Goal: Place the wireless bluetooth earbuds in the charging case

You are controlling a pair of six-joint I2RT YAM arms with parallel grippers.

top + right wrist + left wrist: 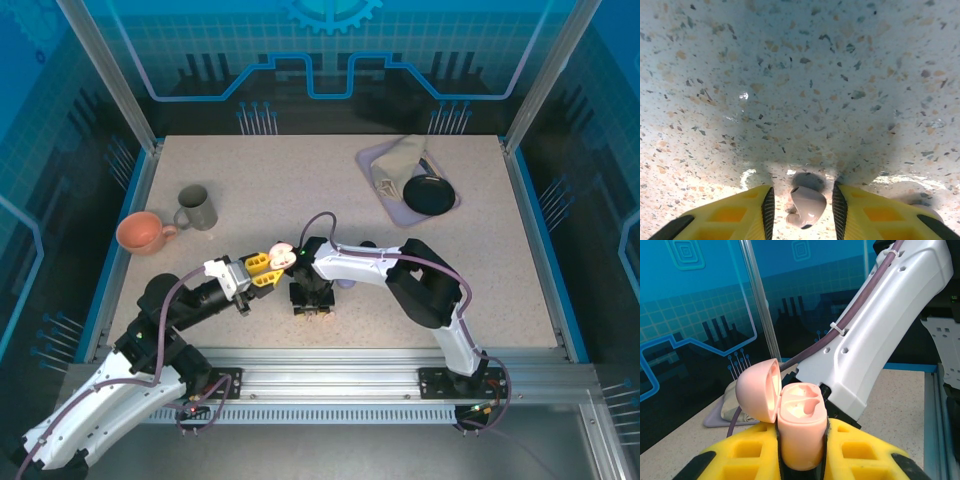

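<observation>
My left gripper is shut on the pale pink charging case and holds it upright above the table. Its lid is swung open to the left, and both moulded wells are bare. The case also shows as a small pink shape beside the right arm. My right gripper points straight down at the speckled tabletop. A pale pink earbud lies on the table between its yellow fingers. Gaps show on both sides of the earbud, so the jaws are open around it.
An orange cup and a grey mug stand at the left. At the back right a lavender tray holds a folded cloth and a black round thing. A lavender object peeks out beside the right arm.
</observation>
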